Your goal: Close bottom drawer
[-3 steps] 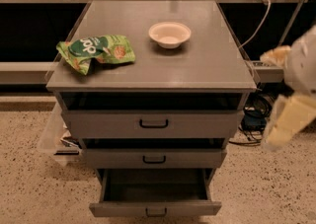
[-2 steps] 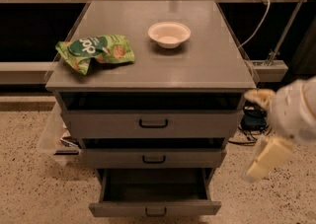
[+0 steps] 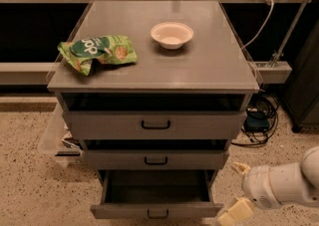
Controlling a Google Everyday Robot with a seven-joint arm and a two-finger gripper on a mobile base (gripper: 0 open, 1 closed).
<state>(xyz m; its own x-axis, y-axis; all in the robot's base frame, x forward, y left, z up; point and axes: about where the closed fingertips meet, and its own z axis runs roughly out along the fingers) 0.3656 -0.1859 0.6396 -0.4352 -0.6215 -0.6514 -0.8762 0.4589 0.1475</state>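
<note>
Down in the near right corner, the claw [image 3: 237, 191] hangs low at the end of a white arm [image 3: 284, 185]. Its two cream fingers are spread apart with nothing between them, just off the right end of the bottom drawer [image 3: 156, 211]. That drawer is pulled well out from the cabinet, its dark inside showing and its small black handle [image 3: 157, 214] facing us. The lower finger sits just beside the drawer's front corner; whether it touches is hard to tell.

Moving up, the middle drawer [image 3: 155, 160] sits a little out from the body, and the top drawer [image 3: 155, 125] above it likewise, with a dark gap over each. Speckled floor [image 3: 30, 190] runs along the left.

Up on the grey counter [image 3: 209, 65], a green snack bag [image 3: 97, 52] lies crumpled near the left edge. A pale bowl [image 3: 172, 35] stands upright further back, well apart from the bag. Off to the right, black cables [image 3: 259, 120] lie tangled on the floor by the cabinet's side.
</note>
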